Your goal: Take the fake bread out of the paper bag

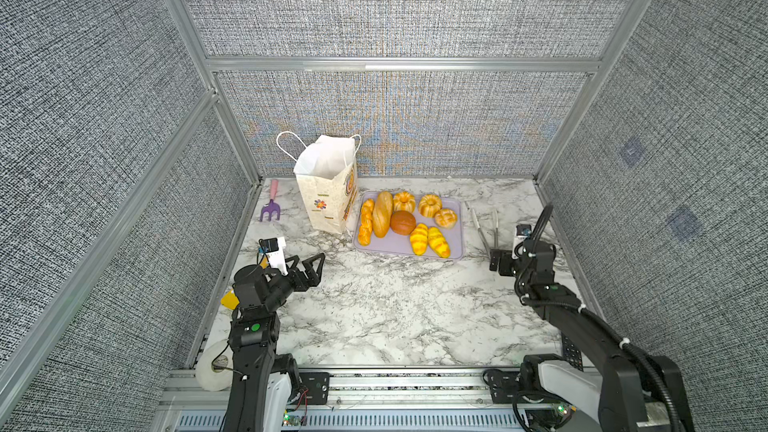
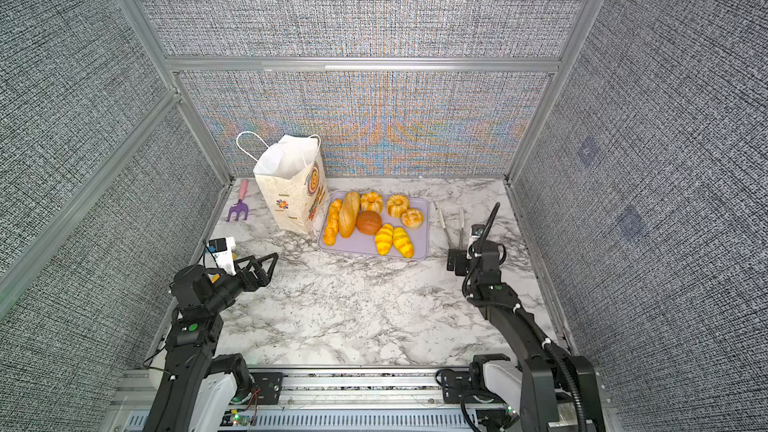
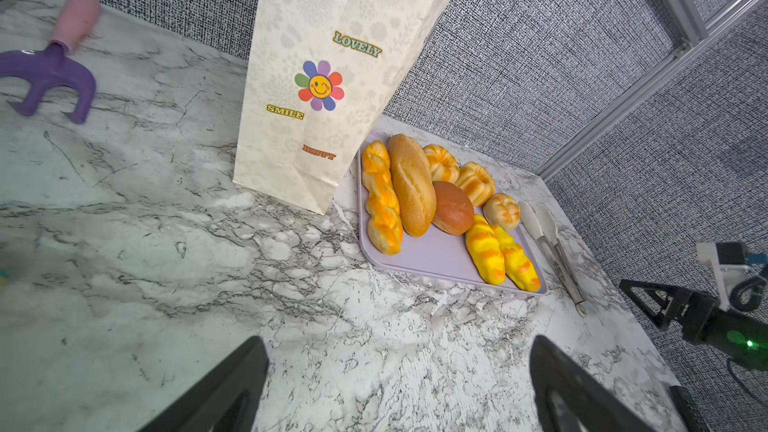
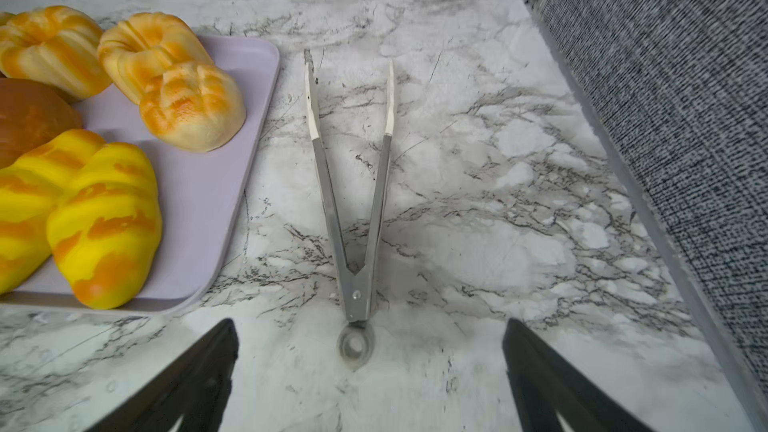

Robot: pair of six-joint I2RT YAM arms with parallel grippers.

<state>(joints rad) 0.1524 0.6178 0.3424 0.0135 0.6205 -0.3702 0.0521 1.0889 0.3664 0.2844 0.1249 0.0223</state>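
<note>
Nearest you, your left gripper (image 3: 395, 340) has its jaws spread wide with nothing between them, over bare marble-patterned tabletop (image 1: 395, 305). Your right gripper (image 4: 370, 322) is likewise released and empty, and the ring end of the metal tongs (image 4: 353, 201) lies just ahead of it, untouched. Under the left arm a yellow object (image 1: 230, 300) is mostly covered, so you cannot tell what it is. The same arm half hides a white tape roll (image 1: 214, 365) at the near edge, and a dark flat thing (image 1: 571, 351) beside the right arm is largely covered too. Further out, all the fake bread (image 1: 409, 222) you can see lies on the lilac tray (image 1: 399, 248), with the splayed tongs just beside it. On the tray are the braided stick (image 1: 365, 222), long loaf (image 1: 382, 214), round brown bun (image 1: 403, 222), two striped rolls (image 1: 429, 241), two fluted ring buns (image 1: 404, 201) and a scored round bun (image 1: 445, 218). The paper bag (image 1: 326, 197) stands upright just beside the tray's left edge; whether they touch is unclear. Its mouth gapes, but only white inner wall shows, and its bottom is hidden from you. A purple toy rake (image 1: 270, 203) with a pink handle lies near the far left corner. The table is white marble print with grey veins, enclosed by grey woven panels (image 1: 395, 6) in aluminium framing; the back panel shimmers with coloured moiré.
</note>
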